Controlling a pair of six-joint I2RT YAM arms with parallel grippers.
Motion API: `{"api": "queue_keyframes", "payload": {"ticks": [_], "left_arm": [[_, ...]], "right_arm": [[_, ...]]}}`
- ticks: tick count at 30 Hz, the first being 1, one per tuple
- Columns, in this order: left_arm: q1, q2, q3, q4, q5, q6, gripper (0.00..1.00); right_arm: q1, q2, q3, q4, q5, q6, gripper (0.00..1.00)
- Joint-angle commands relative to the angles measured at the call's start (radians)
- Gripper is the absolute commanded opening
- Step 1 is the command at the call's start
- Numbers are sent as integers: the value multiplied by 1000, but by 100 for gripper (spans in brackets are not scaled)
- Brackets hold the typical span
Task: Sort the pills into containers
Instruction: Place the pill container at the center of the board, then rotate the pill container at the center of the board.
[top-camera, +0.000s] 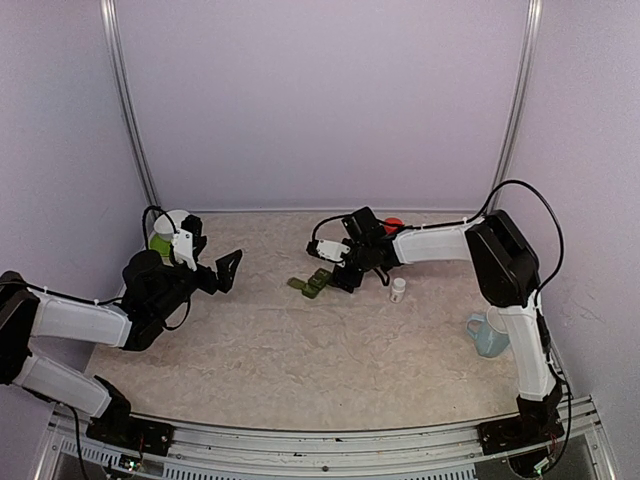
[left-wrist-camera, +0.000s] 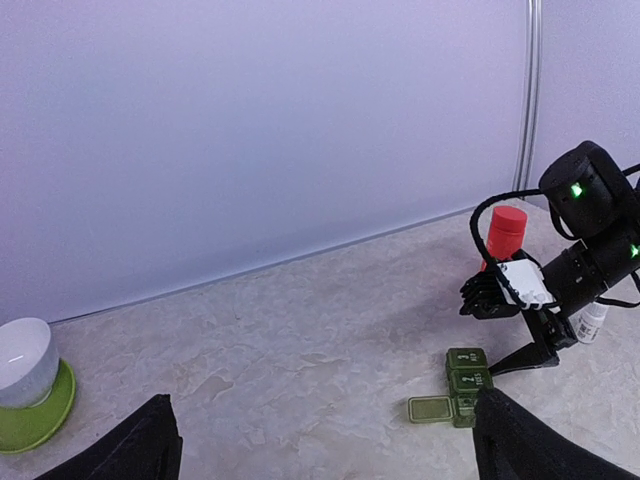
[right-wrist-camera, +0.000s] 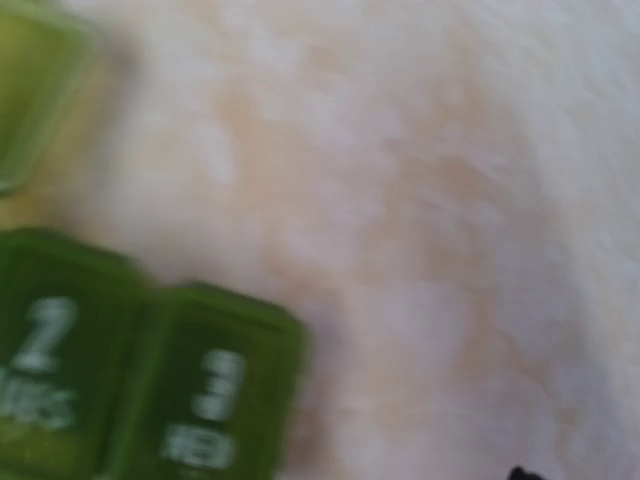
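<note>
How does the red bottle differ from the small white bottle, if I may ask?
The red bottle is red and bulkier; the white bottle is pale and slimmer. The red bottle stands behind the right arm, near the back wall; the white bottle stands on its near side. Both stand upright.

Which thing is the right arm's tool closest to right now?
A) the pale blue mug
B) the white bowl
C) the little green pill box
C: the right tool is right beside the green pill box, while the mug and the bowl lie far off to either side.
</note>
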Motion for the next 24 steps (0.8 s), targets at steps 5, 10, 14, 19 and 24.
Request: {"api": "queue_keyframes", "payload": {"ticks": [5, 10, 14, 19, 24], "left_arm": [[8, -6, -10, 31, 4, -4, 99], [6, -3, -9, 33, 4, -6, 99], [8, 0, -10, 38, -5, -14, 99], [6, 5, -9, 40, 3, -8, 99], [6, 4, -9, 37, 10, -5, 99]], "right_arm": [[-21, 128, 106, -59, 57, 44, 81], [-19, 181, 172, -50, 31, 56, 81], [-7, 209, 217, -49, -45, 44, 82], [17, 238, 251, -36, -66, 13, 83], [23, 255, 270, -28, -94, -16, 84]]}}
